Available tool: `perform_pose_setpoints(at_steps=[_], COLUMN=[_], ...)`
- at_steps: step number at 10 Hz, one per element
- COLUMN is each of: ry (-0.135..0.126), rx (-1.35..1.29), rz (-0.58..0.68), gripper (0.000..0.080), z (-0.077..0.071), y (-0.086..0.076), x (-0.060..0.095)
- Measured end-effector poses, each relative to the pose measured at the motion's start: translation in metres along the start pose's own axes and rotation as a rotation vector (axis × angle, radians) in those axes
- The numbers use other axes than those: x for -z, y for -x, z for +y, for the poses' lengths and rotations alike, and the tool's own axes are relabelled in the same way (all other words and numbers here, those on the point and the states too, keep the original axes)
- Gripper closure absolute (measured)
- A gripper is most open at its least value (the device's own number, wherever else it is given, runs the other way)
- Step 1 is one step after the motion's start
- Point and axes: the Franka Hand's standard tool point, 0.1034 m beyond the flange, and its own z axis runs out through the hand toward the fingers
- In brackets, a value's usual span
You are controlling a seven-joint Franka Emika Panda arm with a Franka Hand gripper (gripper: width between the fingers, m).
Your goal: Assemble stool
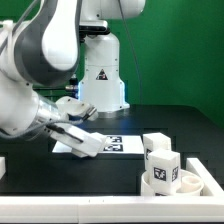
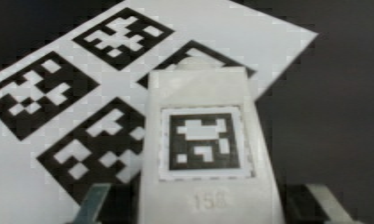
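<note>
Flanking leg (image 2: 202, 130), fingers (image 2: 102, 205) closed on its edges

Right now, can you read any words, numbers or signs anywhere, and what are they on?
No words can be read, only part of a number.
Arm base: a triangle warning sign, details too small.
Marker board: square black-and-white tags, patterns only.
Leg: one tag; faint raised number under it, "15" and a blurred last digit.
Other legs: tags, too small.
</note>
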Motion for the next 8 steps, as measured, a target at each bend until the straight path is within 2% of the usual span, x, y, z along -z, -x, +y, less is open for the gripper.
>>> perform_pose_setpoints(at_steps=[1, 2, 3, 4, 6, 7, 8], ry=[-0.008, -0.001, 0.031, 0.121, 0.107, 0.12, 0.109], rx=[0.043, 0.086, 0.126, 0.17, 0.21, 0.26, 0.284], rz=[0.1, 0.149, 0.198, 0.27, 0.43, 0.52, 0.553], gripper=[0.0466, 0.0466, 0.0466, 0.0466, 0.0466, 0.0465, 0.0465], z=[-0.02, -0.032, -0.039, -0.039, -0.052, -0.063, -0.076], y=[0.01, 0.023, 0.025, 0.018, 0.015, 0.023, 0.033], x=[0.02, 0.036, 0.052, 0.058, 0.062, 0.07, 0.083])
